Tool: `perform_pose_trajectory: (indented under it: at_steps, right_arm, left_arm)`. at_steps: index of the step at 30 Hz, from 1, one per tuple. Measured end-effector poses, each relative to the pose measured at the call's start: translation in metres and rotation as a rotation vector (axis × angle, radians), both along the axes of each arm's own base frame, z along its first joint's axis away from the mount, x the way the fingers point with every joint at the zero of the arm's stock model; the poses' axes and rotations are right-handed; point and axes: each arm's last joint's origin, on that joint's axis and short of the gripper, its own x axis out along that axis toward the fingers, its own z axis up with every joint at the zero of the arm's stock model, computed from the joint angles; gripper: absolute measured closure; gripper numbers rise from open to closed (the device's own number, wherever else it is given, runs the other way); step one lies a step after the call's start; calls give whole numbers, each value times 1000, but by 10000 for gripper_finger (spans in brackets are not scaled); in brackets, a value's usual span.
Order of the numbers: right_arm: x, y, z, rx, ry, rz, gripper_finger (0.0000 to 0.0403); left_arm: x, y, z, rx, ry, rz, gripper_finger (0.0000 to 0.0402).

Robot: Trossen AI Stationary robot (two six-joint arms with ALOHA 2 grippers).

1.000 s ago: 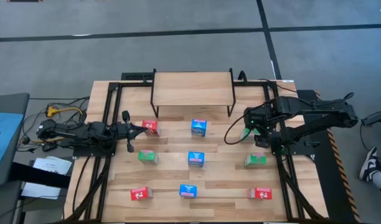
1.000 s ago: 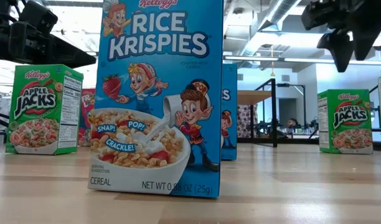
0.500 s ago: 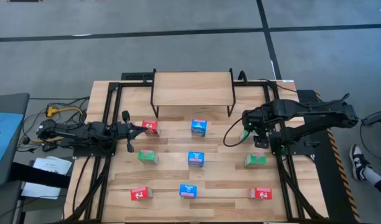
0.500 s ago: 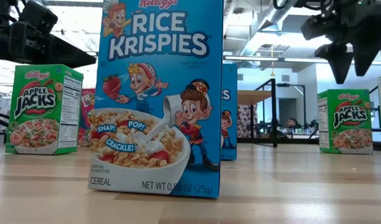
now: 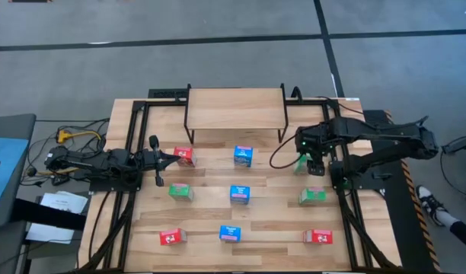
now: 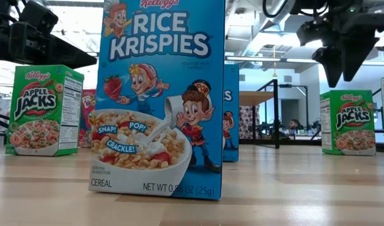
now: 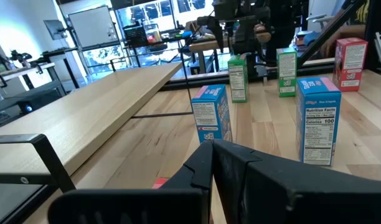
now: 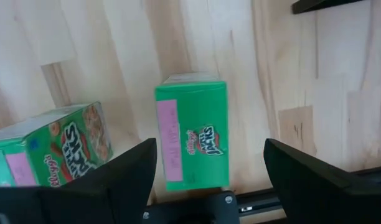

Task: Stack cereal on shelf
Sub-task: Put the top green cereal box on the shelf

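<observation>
Small cereal boxes stand upright on the slatted table in three rows, red, blue and green. The shelf [image 5: 235, 110] stands at the far middle, its top bare. My right gripper [image 8: 209, 149] points straight down, open, above the far-right green box [image 8: 192, 134]; one finger stands on each side of the box, clear of it. In the low view the right gripper [image 6: 339, 69] hangs above that green box [image 6: 347, 122]. My left gripper [image 5: 170, 157] lies level and shut at the left, just beside the far-left red box [image 5: 185, 156].
A second green box [image 8: 53, 146] stands close to the one under my right gripper, toward the near side. A blue box [image 5: 243, 156] and another blue box [image 5: 239, 194] stand mid-table. The shelf's black leg [image 5: 282, 129] is near my right gripper. Cables lie off the table's left edge.
My right gripper has moved a little toward the table's left and far edge and slightly down, coming over the far-right green box. Its fingers stay open. The boxes have not moved.
</observation>
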Motion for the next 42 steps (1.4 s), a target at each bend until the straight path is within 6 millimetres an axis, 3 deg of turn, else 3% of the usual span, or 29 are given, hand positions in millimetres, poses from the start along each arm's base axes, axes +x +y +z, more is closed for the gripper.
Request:
perform_pose_trajectory:
  at_steps: [20, 42]
  right_arm:
    - [1, -1, 0, 11, -12, 3, 85]
    - [17, -1, -15, 23, 79, 38, 85]
  left_arm:
    - [0, 0, 0, 0, 0, 0, 402]
    - [0, 0, 0, 0, 0, 0, 401]
